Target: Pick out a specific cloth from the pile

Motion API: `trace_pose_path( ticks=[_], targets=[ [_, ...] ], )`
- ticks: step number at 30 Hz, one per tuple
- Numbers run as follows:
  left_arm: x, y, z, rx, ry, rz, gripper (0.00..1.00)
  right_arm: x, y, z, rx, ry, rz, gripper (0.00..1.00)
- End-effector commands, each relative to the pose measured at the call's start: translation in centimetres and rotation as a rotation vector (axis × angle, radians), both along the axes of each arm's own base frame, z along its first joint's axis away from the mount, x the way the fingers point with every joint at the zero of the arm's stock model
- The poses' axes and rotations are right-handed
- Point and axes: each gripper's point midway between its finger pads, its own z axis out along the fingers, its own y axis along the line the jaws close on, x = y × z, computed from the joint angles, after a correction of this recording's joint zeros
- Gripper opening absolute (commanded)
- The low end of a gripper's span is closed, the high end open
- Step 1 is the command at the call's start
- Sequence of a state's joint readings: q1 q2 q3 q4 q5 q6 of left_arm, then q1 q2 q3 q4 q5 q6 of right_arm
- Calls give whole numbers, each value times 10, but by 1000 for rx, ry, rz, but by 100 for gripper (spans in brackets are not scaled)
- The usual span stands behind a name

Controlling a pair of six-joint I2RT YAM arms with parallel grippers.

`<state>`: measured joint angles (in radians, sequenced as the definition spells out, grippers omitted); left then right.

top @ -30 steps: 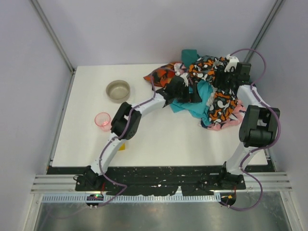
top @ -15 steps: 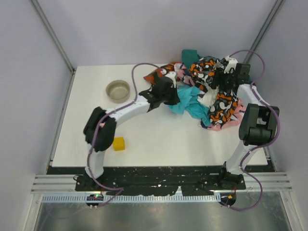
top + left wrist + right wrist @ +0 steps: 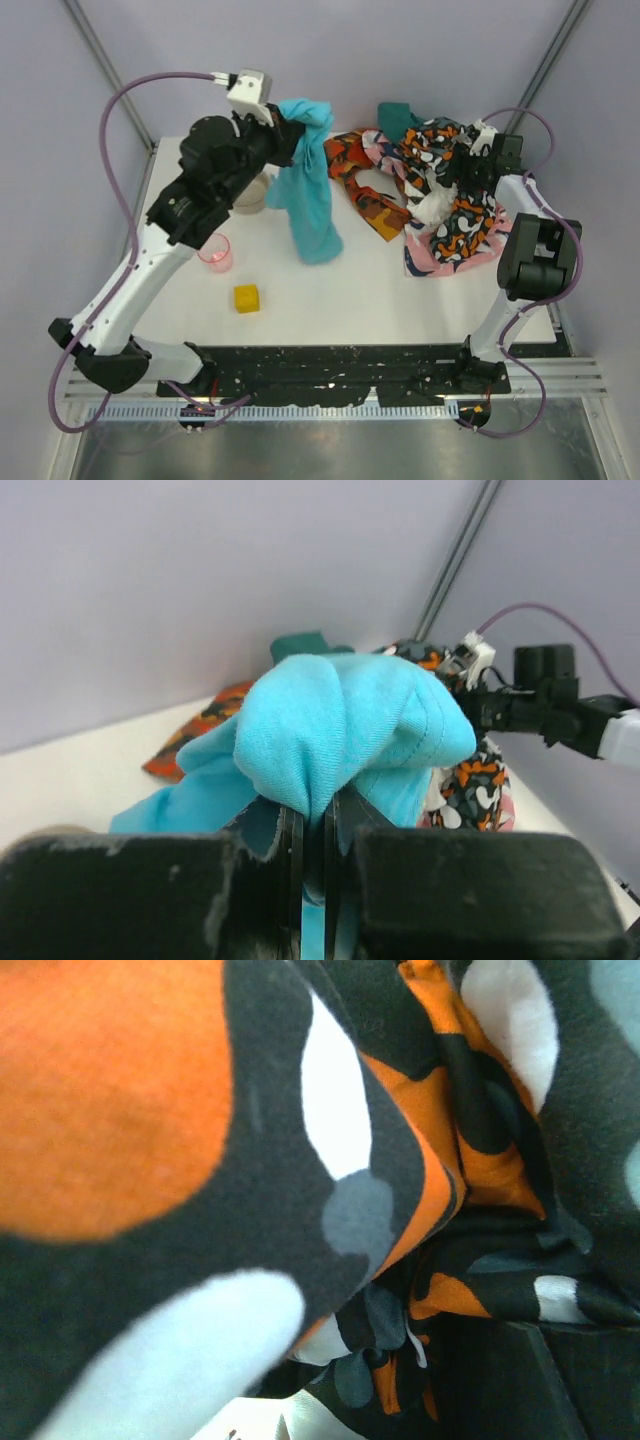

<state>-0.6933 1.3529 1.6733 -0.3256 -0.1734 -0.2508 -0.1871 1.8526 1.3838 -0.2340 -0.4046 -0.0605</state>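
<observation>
The turquoise-blue cloth (image 3: 308, 200) hangs in the air over the table's left-middle, clear of the pile (image 3: 440, 195). My left gripper (image 3: 292, 125) is raised high and shut on the cloth's top fold. In the left wrist view the cloth (image 3: 340, 720) bunches over my left gripper (image 3: 312, 830), its jaws pinched together on the fabric. My right gripper (image 3: 462, 165) is pressed into the pile's black-orange-white cloth (image 3: 330, 1210), which fills the right wrist view and hides its fingers.
A grey bowl (image 3: 248, 200) sits partly behind the hanging cloth. A pink cup (image 3: 215, 253) and a yellow cube (image 3: 246, 298) stand on the left front of the white table (image 3: 350, 300). A red-orange cloth (image 3: 365, 185) lies spread beside the pile. Walls close off three sides.
The left gripper shut on the turquoise cloth in the pile, then rose up and to the left with it. More of the red-orange cloth was uncovered. The right arm stayed in the pile.
</observation>
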Motion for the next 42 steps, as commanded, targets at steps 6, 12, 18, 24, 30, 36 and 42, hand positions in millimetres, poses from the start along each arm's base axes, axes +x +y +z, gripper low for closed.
trace_pose_path(
  ticks=[6,12,18,24,30,36,42],
  targets=[
    [-60,16,86,3,-172,-134,0,-6,-2,2,18,25,-66,80],
    [-61,20,86,10,-160,-123,0,-11,-1,6,19,20,-63,82],
    [-34,35,15,95,-48,42,0,-23,3,21,24,6,-55,82],
    [-57,38,-96,106,120,27,0,-43,-3,59,-47,-66,-75,84],
    [-62,16,-163,103,272,-36,0,-68,-4,110,-63,-168,-121,97],
    [-51,-38,-253,194,459,-134,80,-98,-5,144,-54,-189,-199,95],
    [-71,-24,-246,337,445,-38,100,-139,0,178,34,-179,-305,95]
  ],
)
